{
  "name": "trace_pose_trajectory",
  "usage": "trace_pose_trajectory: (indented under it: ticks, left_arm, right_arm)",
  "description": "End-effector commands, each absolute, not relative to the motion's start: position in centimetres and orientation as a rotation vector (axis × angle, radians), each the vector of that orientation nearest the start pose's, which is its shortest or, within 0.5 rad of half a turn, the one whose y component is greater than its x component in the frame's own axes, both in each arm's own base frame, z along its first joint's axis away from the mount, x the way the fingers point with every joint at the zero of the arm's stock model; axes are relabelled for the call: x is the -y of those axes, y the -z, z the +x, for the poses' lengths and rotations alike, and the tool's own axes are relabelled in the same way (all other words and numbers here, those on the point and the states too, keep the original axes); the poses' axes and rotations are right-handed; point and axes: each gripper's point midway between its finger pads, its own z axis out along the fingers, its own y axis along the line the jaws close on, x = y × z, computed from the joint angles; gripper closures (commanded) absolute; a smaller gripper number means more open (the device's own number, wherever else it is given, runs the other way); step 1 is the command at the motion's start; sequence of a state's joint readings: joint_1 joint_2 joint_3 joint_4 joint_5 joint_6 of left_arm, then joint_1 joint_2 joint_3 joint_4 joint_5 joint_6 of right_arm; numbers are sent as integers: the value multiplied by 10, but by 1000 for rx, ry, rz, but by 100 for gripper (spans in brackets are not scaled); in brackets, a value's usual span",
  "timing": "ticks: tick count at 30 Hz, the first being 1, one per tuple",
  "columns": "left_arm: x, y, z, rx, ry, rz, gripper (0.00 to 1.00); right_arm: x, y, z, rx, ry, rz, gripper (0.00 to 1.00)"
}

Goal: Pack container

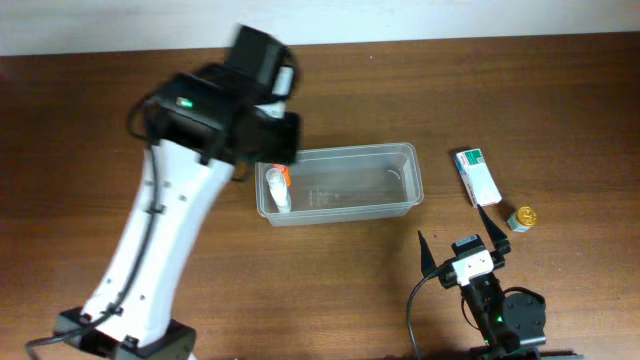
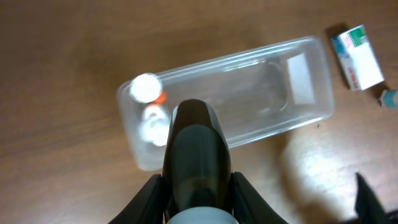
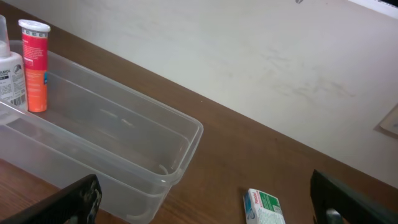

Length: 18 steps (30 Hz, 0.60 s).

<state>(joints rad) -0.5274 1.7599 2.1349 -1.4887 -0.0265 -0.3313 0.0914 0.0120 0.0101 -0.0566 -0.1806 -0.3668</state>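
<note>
The right fingers [image 3: 84,198] were spread wide and empty at the bottom of the frame. The left fingers [image 2: 194,155] showed as one dark mass above the container [image 1: 350,151], and their grip could not be told. An orange bottle [image 3: 35,68] and a white bottle [image 3: 9,78] stood at its left end, with the rest open. A carton [image 1: 477,176] lay apart on the counter [image 1: 330,290].

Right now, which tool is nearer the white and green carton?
Right. The right tool is open a short way from the carton; the left tool is over the container's opposite end, well away.

In the right wrist view the left edge cuts the container [image 3: 149,186] and the white bottle [image 3: 7,74], the bottom edge the carton [image 3: 264,208].
</note>
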Motion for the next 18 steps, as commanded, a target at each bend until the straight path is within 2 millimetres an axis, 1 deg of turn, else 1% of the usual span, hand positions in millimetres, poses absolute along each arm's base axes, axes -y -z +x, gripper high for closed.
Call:
trace_pose_trajectory:
  ticks: [1, 4, 6, 11, 15, 18]
  left_arm:
    - [206, -306, 333, -2618, 135, 139, 86]
    - [225, -291, 330, -2636, 102, 162, 86]
    - [234, -275, 331, -2671, 77, 165, 86]
    - [244, -230, 343, -2768, 4, 88, 86]
    - [251, -197, 348, -2834, -57, 101, 86]
    - [252, -188, 349, -2851, -79, 105, 86]
  right_arm:
    - [-50, -160, 240, -1559, 67, -487, 2]
    - [-50, -160, 240, -1559, 67, -487, 1]
    - [-50, -160, 240, -1559, 67, -487, 2]
    - [-50, -160, 240, -1559, 67, -487, 2]
    - [-50, -160, 240, -1559, 67, -487, 2]
    - [-50, -160, 240, -1559, 67, -487, 2]
